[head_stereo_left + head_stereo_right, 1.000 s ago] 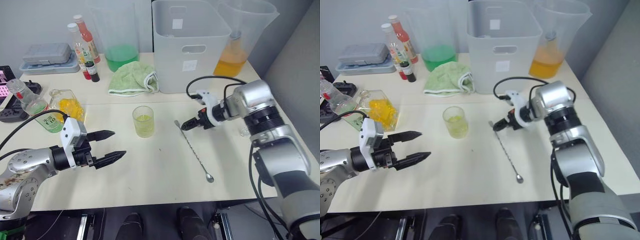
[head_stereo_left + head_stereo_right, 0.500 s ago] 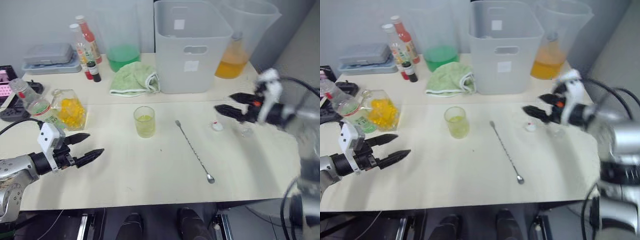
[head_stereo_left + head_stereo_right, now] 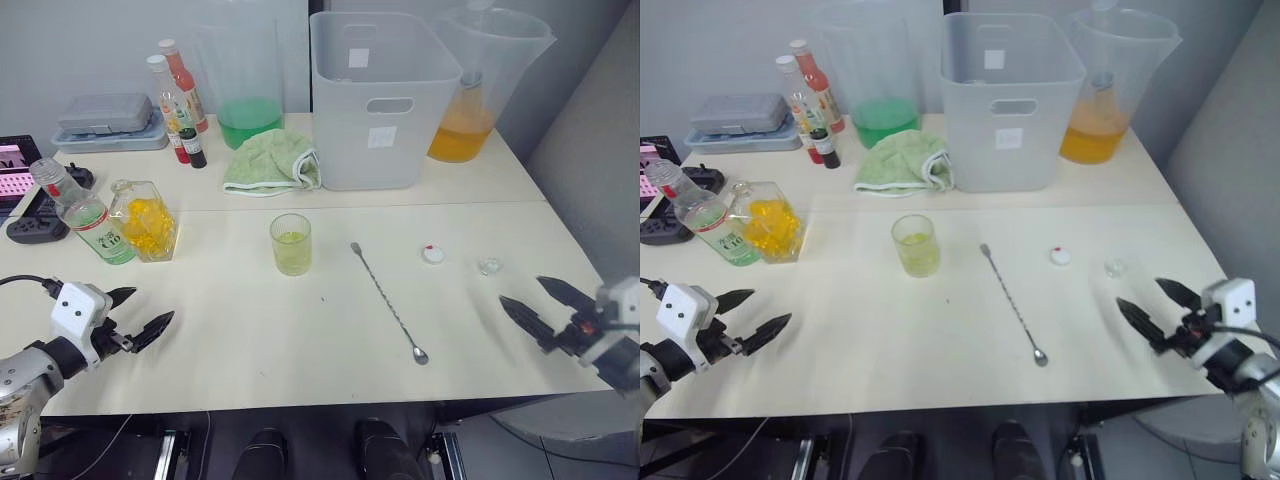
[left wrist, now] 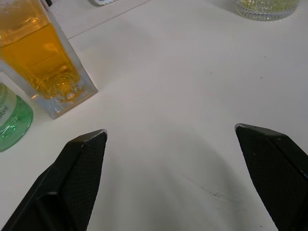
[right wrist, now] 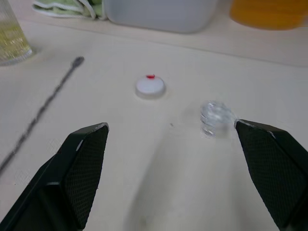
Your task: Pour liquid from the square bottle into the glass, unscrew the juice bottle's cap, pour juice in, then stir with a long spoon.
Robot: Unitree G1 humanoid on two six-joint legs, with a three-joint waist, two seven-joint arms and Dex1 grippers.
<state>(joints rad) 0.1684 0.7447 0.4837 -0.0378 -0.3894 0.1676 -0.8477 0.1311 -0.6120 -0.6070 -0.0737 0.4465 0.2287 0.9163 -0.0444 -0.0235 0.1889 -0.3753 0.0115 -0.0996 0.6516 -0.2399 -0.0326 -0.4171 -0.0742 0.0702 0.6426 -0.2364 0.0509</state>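
The glass (image 3: 290, 243) stands mid-table, holding some yellow-green liquid. To its right the long spoon (image 3: 388, 304) lies flat, bowl toward the near edge. Further right, the juice bottle's cap (image 3: 432, 254) rests on the table. At the left stand the square bottle (image 3: 145, 220) with orange liquid and, beside it, the uncapped juice bottle (image 3: 85, 212). My left gripper (image 3: 150, 306) hovers open and holds nothing at the near left edge, short of both bottles. At the near right edge my right gripper (image 3: 522, 291) is also open and holds nothing, and the cap (image 5: 150, 86) lies ahead of it.
A small clear stopper (image 3: 488, 266) lies right of the cap. Along the back stand a grey bin (image 3: 383, 95), a pitcher of green liquid (image 3: 245, 80), a pitcher of orange liquid (image 3: 475, 90), a green cloth (image 3: 272, 160), sauce bottles (image 3: 175, 100) and a grey box (image 3: 105, 118).
Both arms have pulled back toward the near edge. The right gripper left the spoon's upper end and swung to the near right; the left gripper drew back to the left.
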